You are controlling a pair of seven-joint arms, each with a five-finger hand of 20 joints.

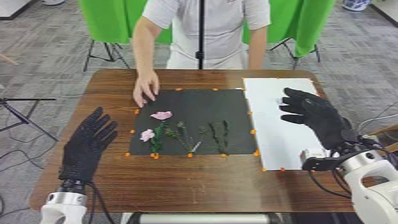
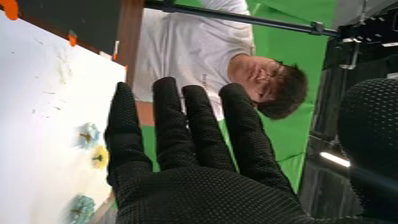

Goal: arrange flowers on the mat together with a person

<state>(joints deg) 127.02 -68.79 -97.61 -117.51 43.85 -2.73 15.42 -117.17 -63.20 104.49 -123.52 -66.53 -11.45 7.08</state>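
Taking twelve o'clock as the person's side of the table (image 1: 169,180), the left hand (image 1: 86,142) is at the far left, open and holding nothing, its straight fingers pointing to about one o'clock. The person's hand (image 1: 146,87) is at the dark mat's (image 1: 200,107) ten-to-eleven o'clock corner, fingers pointing towards six. On the mat, the lower pink flower (image 1: 147,135) lies towards eight o'clock and the upper pink flower (image 1: 161,115) towards ten. Beside the lower one, a green stem (image 1: 157,143) has its long axis roughly twelve to six. The middle stems (image 1: 186,136) lean from eleven to five. Further right, two slim green stems (image 1: 225,135) lie near each other, roughly parallel, both close to twelve-to-six. Right of the mat is a white sheet (image 1: 275,135); in the right wrist view, blue flowers (image 2: 90,135) and a yellow flower (image 2: 99,157) lie on it. The right hand (image 1: 313,112) is above the sheet, open and empty, fingers straight and pointing towards ten.
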